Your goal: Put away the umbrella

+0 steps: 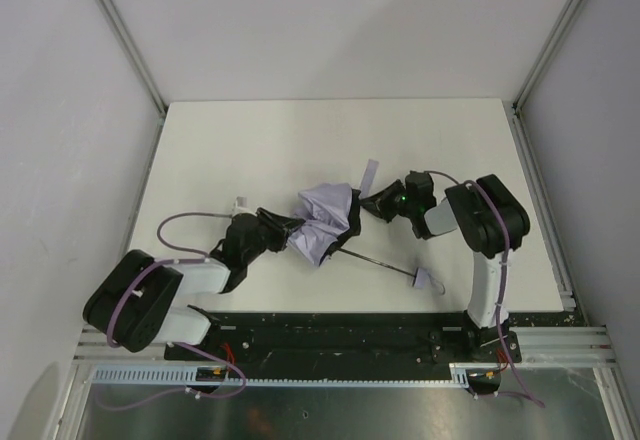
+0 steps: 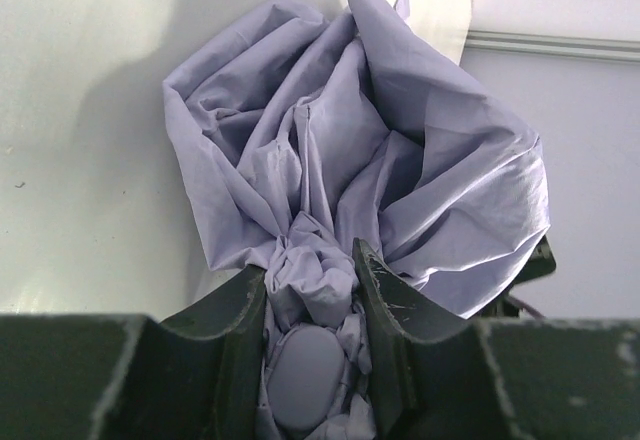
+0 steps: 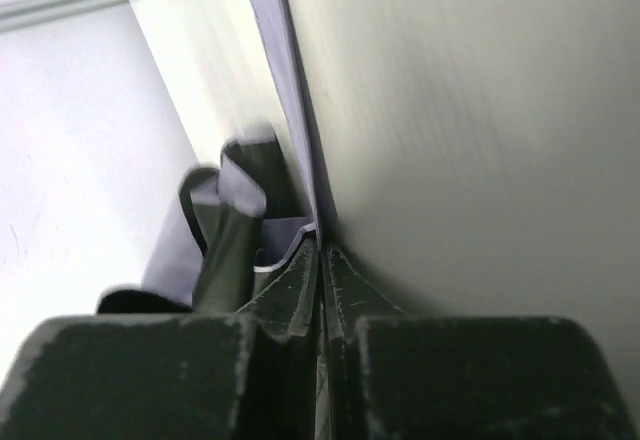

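Umbrella (image 1: 328, 222): left tool (image 2: 310, 280) clamps bunched canopy (image 2: 400, 180), right tool (image 3: 322, 250) pinches strap (image 3: 285, 70).

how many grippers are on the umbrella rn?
2: left gripper clamps the bunched canopy; right gripper pinches a thin fabric strip at the canopy's other side.

The umbrella (image 1: 325, 222) lies mid-way across the table (image 1: 230, 150), lavender canopy crumpled, thin black shaft and pale handle pointing near-right.

Top external view: high above the near edge, looking down on the white rectangular table (image 1: 250, 140). Wrist views: very close, from opposite sides; all three share the crumpled lavender-grey fabric umbrella (image 1: 325, 222)
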Robot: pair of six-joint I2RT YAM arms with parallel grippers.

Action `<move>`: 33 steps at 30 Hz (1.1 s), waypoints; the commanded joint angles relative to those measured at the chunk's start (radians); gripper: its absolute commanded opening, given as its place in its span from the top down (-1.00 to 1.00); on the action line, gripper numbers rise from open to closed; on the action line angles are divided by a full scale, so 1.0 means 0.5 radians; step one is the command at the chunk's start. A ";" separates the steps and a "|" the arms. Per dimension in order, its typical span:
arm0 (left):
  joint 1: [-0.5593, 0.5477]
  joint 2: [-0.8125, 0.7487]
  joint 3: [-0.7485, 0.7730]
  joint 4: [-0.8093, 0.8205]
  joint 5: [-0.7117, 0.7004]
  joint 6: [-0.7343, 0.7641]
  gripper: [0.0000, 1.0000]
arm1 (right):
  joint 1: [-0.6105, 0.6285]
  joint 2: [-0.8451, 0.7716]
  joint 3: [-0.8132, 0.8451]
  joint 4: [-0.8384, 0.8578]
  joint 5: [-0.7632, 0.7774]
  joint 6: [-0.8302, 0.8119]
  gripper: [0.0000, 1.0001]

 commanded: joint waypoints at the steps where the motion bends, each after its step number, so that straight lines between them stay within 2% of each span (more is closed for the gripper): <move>1: -0.011 -0.063 -0.039 0.158 0.101 -0.026 1.00 | -0.045 0.250 0.266 0.063 0.035 -0.066 0.96; 4: -0.012 -0.053 -0.108 0.185 0.158 -0.069 1.00 | -0.077 0.354 0.387 0.342 -0.027 -0.032 1.00; 8: -0.001 0.033 -0.148 0.192 0.187 -0.111 1.00 | -0.054 0.442 0.647 0.341 -0.005 -0.093 1.00; 14: 0.009 0.199 -0.113 0.194 0.245 -0.106 1.00 | -0.016 0.599 0.869 0.476 0.022 -0.043 1.00; 20: 0.027 0.238 -0.134 0.181 0.259 -0.118 1.00 | -0.011 0.651 1.032 0.236 -0.033 -0.265 1.00; 23: 0.041 0.309 -0.128 0.169 0.285 -0.178 1.00 | -0.036 0.656 1.084 0.007 -0.112 -0.393 1.00; 25: 0.044 0.364 -0.123 0.165 0.292 -0.232 1.00 | -0.061 0.604 1.094 -0.160 -0.138 -0.517 0.83; 26: 0.044 0.386 -0.115 0.166 0.296 -0.245 1.00 | -0.075 0.579 1.110 -0.254 -0.158 -0.594 0.68; 30: 0.046 0.403 -0.099 0.156 0.250 -0.253 1.00 | -0.140 0.539 1.358 -0.879 -0.348 -0.958 0.31; 33: 0.047 0.368 -0.097 0.107 0.190 -0.244 1.00 | -0.186 0.405 1.435 -1.262 -0.340 -1.256 -0.05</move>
